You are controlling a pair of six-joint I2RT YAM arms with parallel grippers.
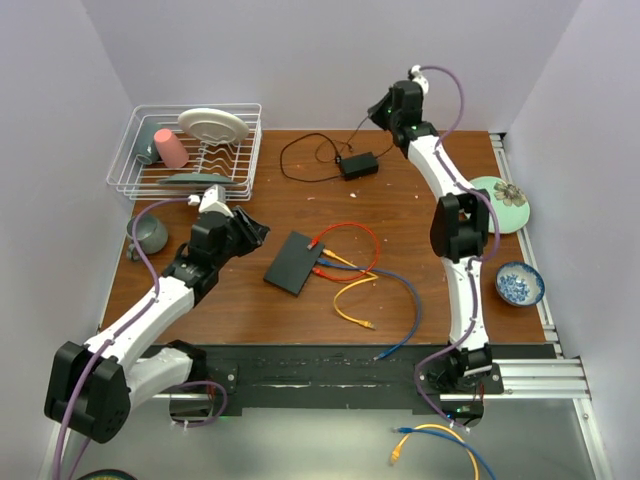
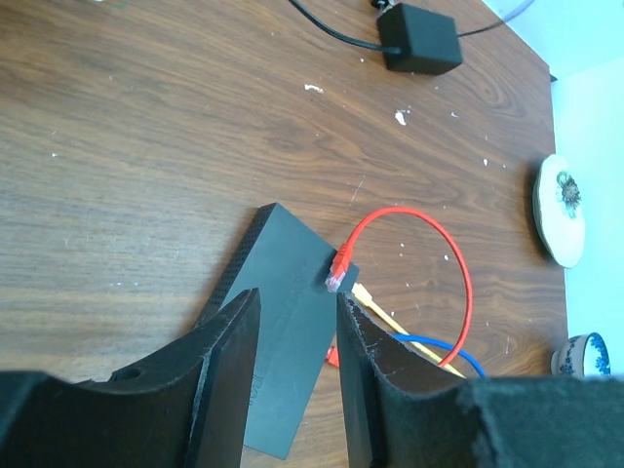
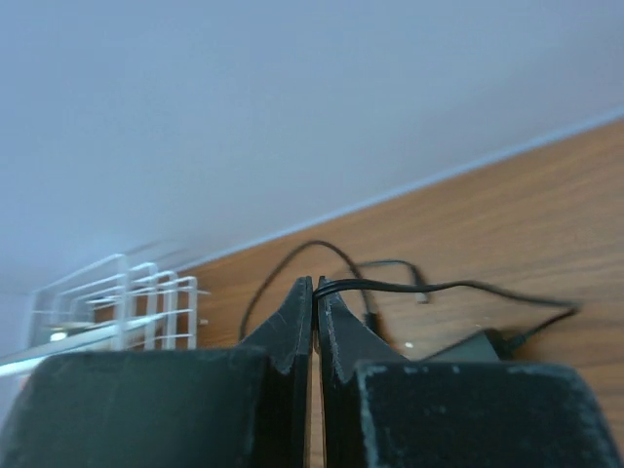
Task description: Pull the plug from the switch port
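The flat black switch box (image 1: 294,262) lies mid-table, also in the left wrist view (image 2: 283,331). Red (image 1: 360,235), yellow (image 1: 352,300) and blue (image 1: 408,300) cables meet its right long edge, where the port row faces; the sockets themselves do not show. One red plug (image 2: 341,268) rests at the box's top corner, and a second red end (image 2: 333,356) sits at the edge lower down. My left gripper (image 1: 250,232) is open and empty just left of the box, its jaws framing the box (image 2: 297,297). My right gripper (image 1: 383,108) is far back, shut on the thin black cord (image 3: 409,286).
The small black adapter (image 1: 358,165) lies at the back under the right gripper. A white dish rack (image 1: 185,150) holds a pink cup and a plate at the back left. A grey mug (image 1: 148,235), a floral plate (image 1: 500,200) and a blue bowl (image 1: 520,284) sit at the sides.
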